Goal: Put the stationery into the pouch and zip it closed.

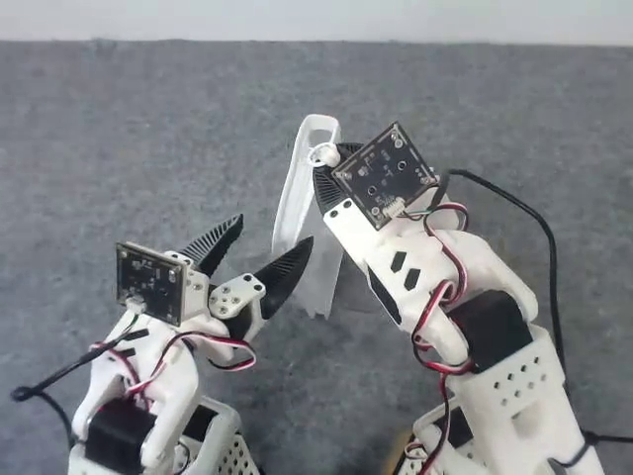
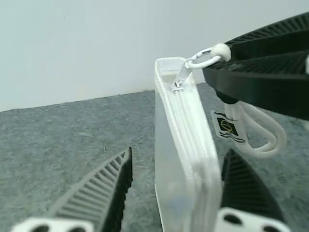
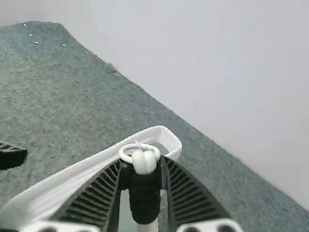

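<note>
While the right gripper (image 3: 140, 166) pinches the zip pull (image 3: 137, 153) at the far top corner of the upright translucent pouch (image 1: 295, 203), the left gripper (image 2: 179, 153) straddles the pouch's near end, fingers (image 2: 104, 193) spread apart either side, its long axis running straight away from them.

The pouch (image 2: 186, 145) hangs in the air above the grey mat (image 2: 63, 130), between the spread fingers of the left gripper (image 2: 179, 154) (one finger sits just beside its side). At its far end, the right gripper (image 2: 217, 59) pinches the zipper pull (image 2: 220, 50).
</note>
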Controlling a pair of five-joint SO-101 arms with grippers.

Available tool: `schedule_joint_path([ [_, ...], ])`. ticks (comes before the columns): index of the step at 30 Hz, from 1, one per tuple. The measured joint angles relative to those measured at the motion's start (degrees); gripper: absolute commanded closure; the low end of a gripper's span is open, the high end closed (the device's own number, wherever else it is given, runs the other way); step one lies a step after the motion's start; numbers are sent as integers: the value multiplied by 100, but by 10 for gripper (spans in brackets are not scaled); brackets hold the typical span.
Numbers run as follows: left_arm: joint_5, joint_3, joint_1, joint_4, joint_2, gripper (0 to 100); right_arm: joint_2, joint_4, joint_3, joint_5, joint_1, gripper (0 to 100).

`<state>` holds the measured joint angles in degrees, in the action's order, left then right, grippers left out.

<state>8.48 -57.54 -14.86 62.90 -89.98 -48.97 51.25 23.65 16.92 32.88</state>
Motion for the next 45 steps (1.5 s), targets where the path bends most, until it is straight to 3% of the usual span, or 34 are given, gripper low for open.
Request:
schedule_joint_path([
  [10, -255, -88, -88, 0, 0, 793, 0, 0, 0, 0, 0, 991],
  [15, -281, -580, -334, -448, 0, 802, 0, 0, 0, 0, 0, 991],
  [23, -264, -809, -369, -818, 9, 994, 0, 0, 0, 0, 0, 991],
  [32, -1029, -809, -396, -818, 9, 991, 9, -941, 554, 0, -343, 991],
  [45, -1363, -809, -396, -826, 18, 991, 624, -2295, 932, -378, -897, 991],
])
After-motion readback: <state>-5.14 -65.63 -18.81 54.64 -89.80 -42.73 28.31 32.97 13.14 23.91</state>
